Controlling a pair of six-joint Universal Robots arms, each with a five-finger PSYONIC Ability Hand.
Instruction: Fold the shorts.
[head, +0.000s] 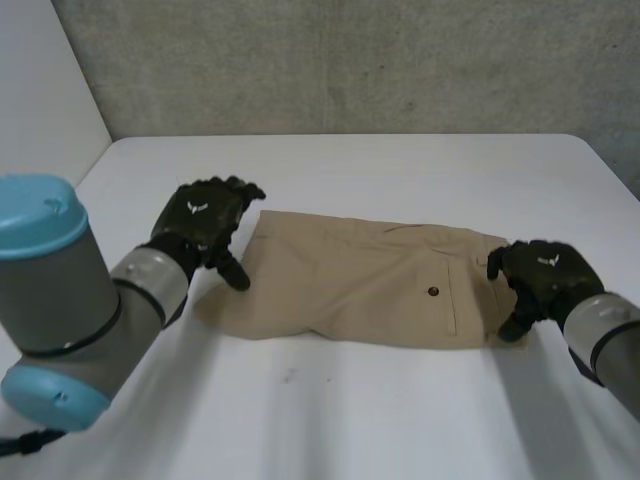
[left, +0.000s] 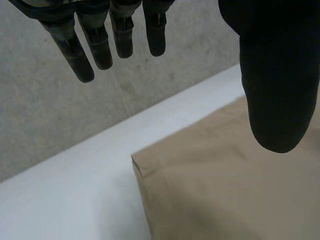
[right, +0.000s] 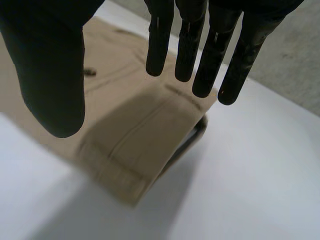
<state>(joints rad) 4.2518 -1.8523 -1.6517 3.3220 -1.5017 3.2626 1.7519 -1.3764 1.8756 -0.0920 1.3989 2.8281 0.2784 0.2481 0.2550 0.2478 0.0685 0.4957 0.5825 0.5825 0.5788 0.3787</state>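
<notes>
The left hand (head: 205, 222) hangs open, its fingers (left: 82, 60) straight and the thumb held wide with nothing between them. Just beneath it lies the hem end of the shorts (head: 370, 285), one corner showing below the thumb in the left wrist view. The right hand (head: 545, 272) is likewise open and empty, its fingers partly curled above the other end — the waistband (right: 115, 172), which lies under its palm. Between the two hands the tan shorts lie flat on the white table (head: 350, 420), with their long axis running from one hand across to the other. Each hand is at its own end, and neither has hold of the cloth. The next fold probably turns on that line — either hand could carry its end along it toward the other, and the right looks nearer its end.
</notes>
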